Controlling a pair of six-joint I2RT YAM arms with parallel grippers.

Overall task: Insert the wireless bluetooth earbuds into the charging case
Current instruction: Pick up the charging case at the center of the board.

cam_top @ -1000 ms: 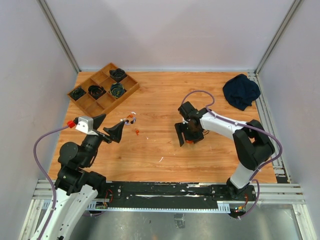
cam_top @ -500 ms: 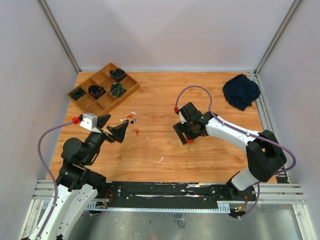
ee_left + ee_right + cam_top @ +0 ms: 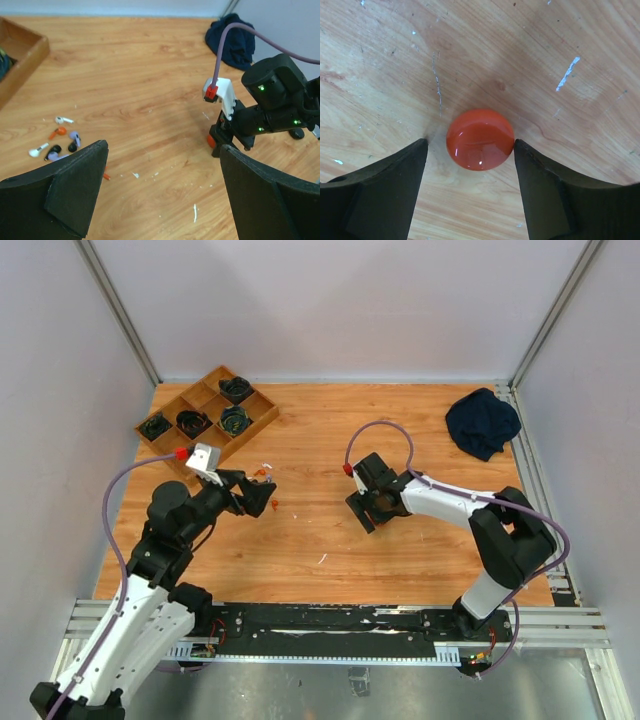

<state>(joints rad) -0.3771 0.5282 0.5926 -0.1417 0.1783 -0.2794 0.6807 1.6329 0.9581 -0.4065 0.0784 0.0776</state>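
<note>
Several tiny earbuds in white, orange, lavender and black lie loose on the wood at the left of the left wrist view. In the top view they show as specks just beyond my left gripper. My left gripper is open and empty, held above the table to the left of them. A round orange charging case, lid shut, lies flat between the fingers of my right gripper. The right gripper is open around it: the right finger touches its edge, the left stands a little off.
A wooden compartment tray with dark coiled items stands at the back left; its corner shows in the left wrist view. A dark blue cloth lies at the back right. Small white flecks and an orange bit dot the wood.
My left arm has swung forward and right, bringing its open gripper up to the earbuds. My right gripper has shifted a little, with the orange case between its fingers.
</note>
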